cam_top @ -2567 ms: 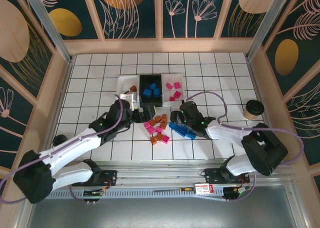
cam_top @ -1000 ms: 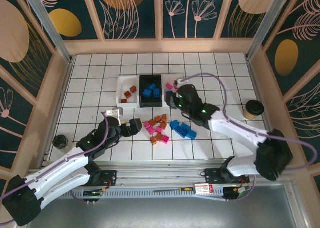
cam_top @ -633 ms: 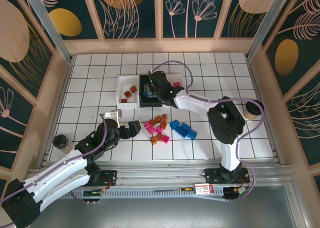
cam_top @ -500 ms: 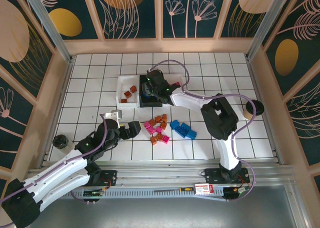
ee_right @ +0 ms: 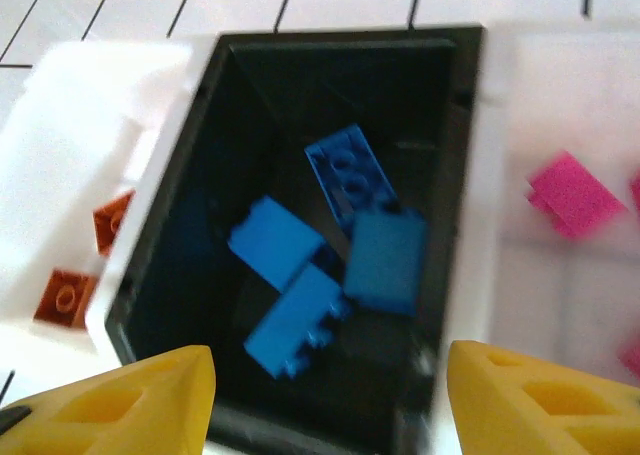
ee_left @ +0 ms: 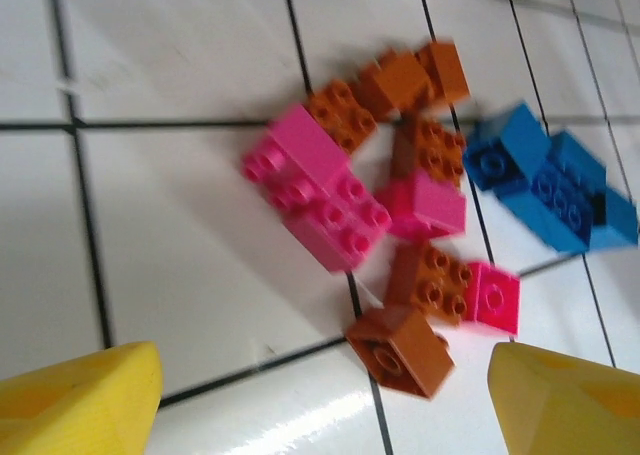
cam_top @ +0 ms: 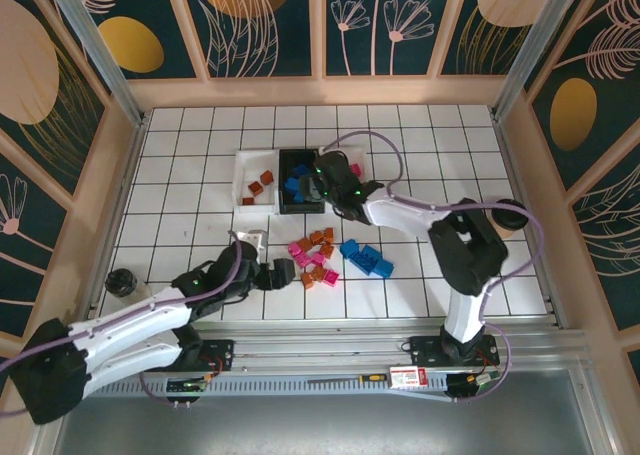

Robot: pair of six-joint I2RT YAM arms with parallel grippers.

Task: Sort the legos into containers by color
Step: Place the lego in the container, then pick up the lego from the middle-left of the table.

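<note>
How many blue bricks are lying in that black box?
4 blue bricks in the black tray: one farthest back, one left, one right, one nearest. Dark corners may hide more.

No legible txt anywhere. Red-white sticker on near rail, right of centre: print too small to read.

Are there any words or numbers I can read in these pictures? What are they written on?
No words or numbers here can be read.
The red and white sticker on the metal rail at the near edge has print on it, but it is too small to read.
The studs of the pink brick are too blurred to show any letters.
The black tray shows no writing.
</note>
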